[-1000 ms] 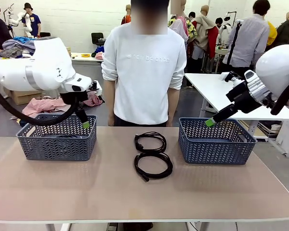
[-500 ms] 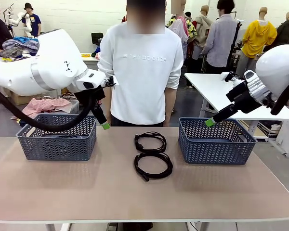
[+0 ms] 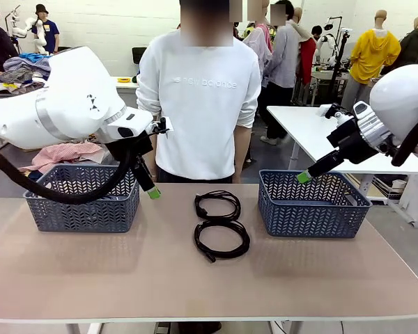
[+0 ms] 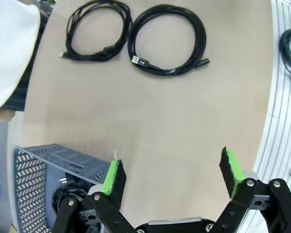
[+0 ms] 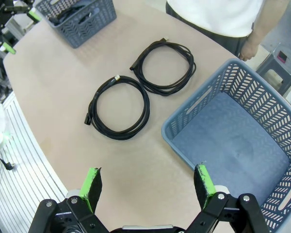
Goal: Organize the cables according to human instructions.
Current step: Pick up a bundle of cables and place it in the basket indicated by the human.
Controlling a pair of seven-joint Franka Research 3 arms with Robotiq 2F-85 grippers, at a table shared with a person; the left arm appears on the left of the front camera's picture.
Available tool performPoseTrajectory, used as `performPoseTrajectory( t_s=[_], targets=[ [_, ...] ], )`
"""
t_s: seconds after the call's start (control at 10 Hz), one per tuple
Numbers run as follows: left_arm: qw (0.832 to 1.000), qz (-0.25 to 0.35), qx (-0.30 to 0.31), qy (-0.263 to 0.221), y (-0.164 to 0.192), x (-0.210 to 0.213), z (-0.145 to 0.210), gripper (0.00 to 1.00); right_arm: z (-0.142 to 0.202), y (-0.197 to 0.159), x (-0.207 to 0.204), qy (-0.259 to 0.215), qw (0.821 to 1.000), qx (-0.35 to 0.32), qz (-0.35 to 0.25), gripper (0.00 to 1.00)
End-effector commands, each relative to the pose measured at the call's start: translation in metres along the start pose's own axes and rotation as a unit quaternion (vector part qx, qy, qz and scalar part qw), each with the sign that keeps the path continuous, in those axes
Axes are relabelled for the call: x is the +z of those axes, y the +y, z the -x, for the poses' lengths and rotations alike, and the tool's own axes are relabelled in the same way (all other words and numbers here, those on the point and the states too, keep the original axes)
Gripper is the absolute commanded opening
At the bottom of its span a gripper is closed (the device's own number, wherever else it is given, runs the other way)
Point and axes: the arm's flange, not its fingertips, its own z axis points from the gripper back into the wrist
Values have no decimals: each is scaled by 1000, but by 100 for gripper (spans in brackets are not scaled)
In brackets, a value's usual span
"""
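Across the pale beige tabletop (image 3: 125,278) from you, a person in a white long-sleeved sweatshirt (image 3: 198,104) stands at centre frame, at its far edge. A blue-grey perforated plastic basket (image 3: 80,216) sits on the table at mid-left, a matching second basket (image 3: 313,216) at mid-right. Behind, you see a pink checked cloth (image 3: 66,153) at left and a white table (image 3: 303,125) at right.

Front camera: fixed, robot's side, facing across the beige tabletop (image 3: 125,278) toward the person (image 3: 202,104). Both wrist cameras look down from above, sharing the coiled black cables (image 4: 199,34)
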Motion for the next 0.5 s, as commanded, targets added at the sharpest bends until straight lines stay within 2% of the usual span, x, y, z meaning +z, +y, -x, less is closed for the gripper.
performPoseTrajectory(
  t_s=[0.0,0.4],
  targets=[
    [1000,-2,0,-3,6,0,-4,100,-1,-2,0,-11,1000,1,-8,100],
    [1000,-2,0,-3,6,0,-4,100,-1,-2,0,-11,1000,1,-8,100]
  ],
)
